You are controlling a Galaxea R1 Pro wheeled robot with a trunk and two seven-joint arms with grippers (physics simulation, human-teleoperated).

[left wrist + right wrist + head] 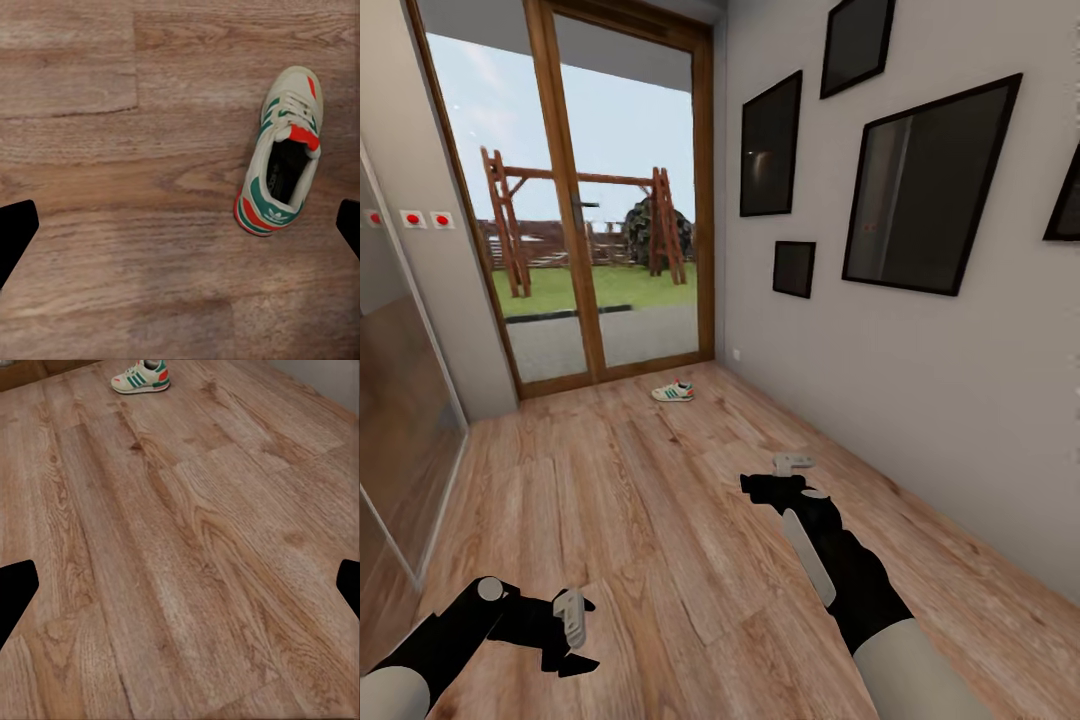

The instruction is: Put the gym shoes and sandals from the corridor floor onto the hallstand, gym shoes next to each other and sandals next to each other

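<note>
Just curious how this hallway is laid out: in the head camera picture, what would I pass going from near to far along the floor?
Left tool → right tool → gym shoe → glass door.

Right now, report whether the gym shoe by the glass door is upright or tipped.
Upright. The gym shoe rests sole-down on the corridor floor, side stripes showing and its opening facing up in the right wrist view.

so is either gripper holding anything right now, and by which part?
Nothing is held. The left gripper and right gripper are both open and empty; a white green-striped gym shoe lies on the wood-plank floor below the left one.
</note>
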